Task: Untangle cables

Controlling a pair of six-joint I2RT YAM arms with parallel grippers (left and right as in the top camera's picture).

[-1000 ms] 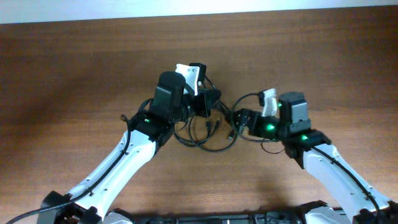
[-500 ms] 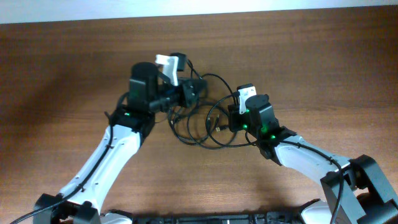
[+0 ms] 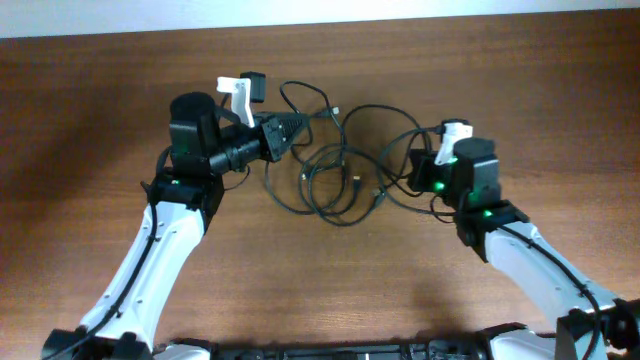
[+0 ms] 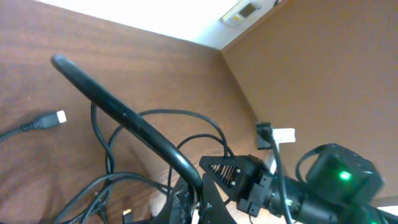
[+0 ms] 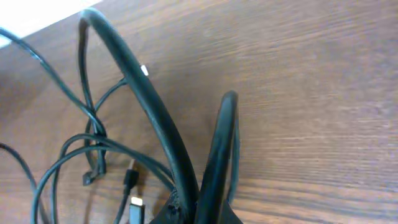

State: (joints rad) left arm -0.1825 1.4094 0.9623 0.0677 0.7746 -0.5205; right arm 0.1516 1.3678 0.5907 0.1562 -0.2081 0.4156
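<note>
Two robot arms grip opposite sides of a tangle of thin black cables on a brown wooden worktop.

The cables (image 3: 335,185) lie in loose overlapping loops at the middle of the worktop (image 3: 90,90), between the two arms. The left gripper (image 3: 292,129) reaches in from the left to the far-left edge of the tangle, and its jaws are closed on one cord. In the left wrist view this cord rises out of the jaws in a long arc. The right gripper (image 3: 414,174) sits at the right edge of the tangle with its jaws also clamped on a cord. In the right wrist view two strands climb out of the jaws and curve away over the wood. A small pale-tipped plug (image 4: 55,117) at one cord's end rests on the worktop, apart from the main knot.
</note>
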